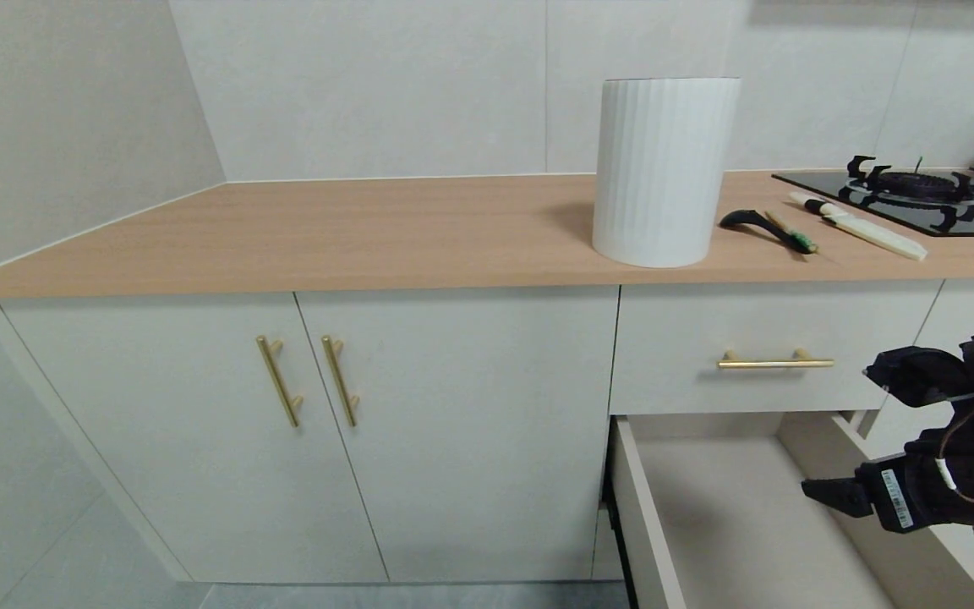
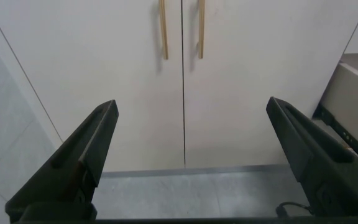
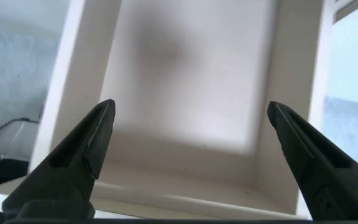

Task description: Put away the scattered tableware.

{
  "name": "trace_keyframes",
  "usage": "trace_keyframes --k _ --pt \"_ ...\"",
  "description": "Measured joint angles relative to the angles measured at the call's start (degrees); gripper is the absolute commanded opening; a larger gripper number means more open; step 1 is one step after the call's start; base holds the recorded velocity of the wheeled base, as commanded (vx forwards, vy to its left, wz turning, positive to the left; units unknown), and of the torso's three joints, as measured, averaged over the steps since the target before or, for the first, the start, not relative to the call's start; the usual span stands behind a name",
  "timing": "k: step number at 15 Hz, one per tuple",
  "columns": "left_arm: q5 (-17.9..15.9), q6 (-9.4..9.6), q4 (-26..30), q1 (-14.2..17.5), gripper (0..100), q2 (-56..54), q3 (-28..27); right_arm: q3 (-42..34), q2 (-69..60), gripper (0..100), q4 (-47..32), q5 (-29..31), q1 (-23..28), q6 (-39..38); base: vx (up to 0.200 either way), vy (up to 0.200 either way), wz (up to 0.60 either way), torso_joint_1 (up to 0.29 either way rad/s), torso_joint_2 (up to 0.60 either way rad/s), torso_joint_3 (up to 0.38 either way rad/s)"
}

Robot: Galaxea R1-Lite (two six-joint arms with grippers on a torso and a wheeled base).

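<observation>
- The right gripper [image 1: 866,433] hangs over the front right corner of the pulled-out lower drawer [image 1: 732,516]. Its jaws are spread wide with nothing between them.
- In the right wrist view, the two dark fingers [image 3: 79,155] frame the pale bare floor of the drawer [image 3: 185,74].
- The left gripper [image 2: 191,107] is also wide open and empty. It is low down, facing the double cabinet doors [image 2: 241,93] with their gold bar handles [image 2: 163,28] and the grey floor beneath them.
- The tableware lies on the wooden countertop [image 1: 326,228], to the right of a tall white ribbed canister [image 1: 663,169] and above the drawers.
- A black-handled utensil [image 1: 756,222] lies nearest the canister.
- A thin stick with a green end [image 1: 798,239] lies just beside the utensil, seemingly touching it.
- A cream-white knife [image 1: 859,227] lies at an angle, close to the edge of the black gas hob [image 1: 918,199].
- The upper drawer [image 1: 774,338] is closed, and its gold handle is horizontal.
</observation>
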State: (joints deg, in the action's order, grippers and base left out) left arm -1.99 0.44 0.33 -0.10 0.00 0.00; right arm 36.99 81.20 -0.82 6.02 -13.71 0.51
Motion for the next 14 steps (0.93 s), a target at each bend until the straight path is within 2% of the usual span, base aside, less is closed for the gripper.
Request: trace_keyframes --k 14 --pt "0.0 0.0 0.0 0.0 100 0.0 0.0 0.05 -0.09 100 2.26 -0.12 0.02 -0.09 0.0 0.0 0.0 0.181 -0.47 -0.272"
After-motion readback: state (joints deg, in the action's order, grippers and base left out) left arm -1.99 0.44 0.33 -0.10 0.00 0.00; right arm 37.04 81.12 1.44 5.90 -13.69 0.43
